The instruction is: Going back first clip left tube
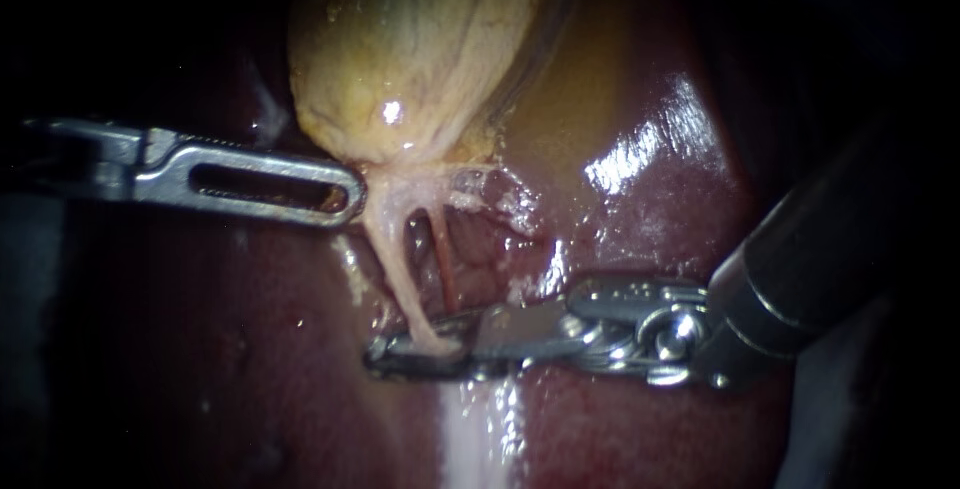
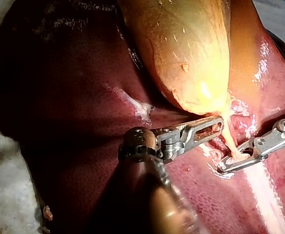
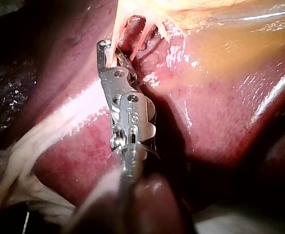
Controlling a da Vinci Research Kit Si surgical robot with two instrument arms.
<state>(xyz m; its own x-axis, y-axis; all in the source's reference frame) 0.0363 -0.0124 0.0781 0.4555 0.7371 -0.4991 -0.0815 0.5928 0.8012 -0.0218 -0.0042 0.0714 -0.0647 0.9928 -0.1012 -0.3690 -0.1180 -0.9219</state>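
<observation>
The yellow gallbladder [image 1: 400, 59] hangs over the dark red liver [image 1: 650, 209]. Two tubes run down from its neck: a pale left tube [image 1: 392, 254] and a thin red right tube [image 1: 446, 274]. My left instrument [image 1: 348, 194], with a slotted jaw, comes in level and is shut on the tissue at the gallbladder's neck; it shows the same way in the left wrist view [image 2: 219, 126]. My right instrument [image 1: 400, 351] lies low across the liver. Its jaws close around the lower end of the left tube [image 2: 231, 151], touching it from both sides [image 3: 107, 51]. No clip can be made out there.
A pale white band [image 1: 475, 439] runs over the liver below the right instrument's jaws. Frayed whitish tissue [image 1: 495, 189] sits to the right of the neck. Glossy liver [image 3: 220, 112] lies beside the right instrument's shaft.
</observation>
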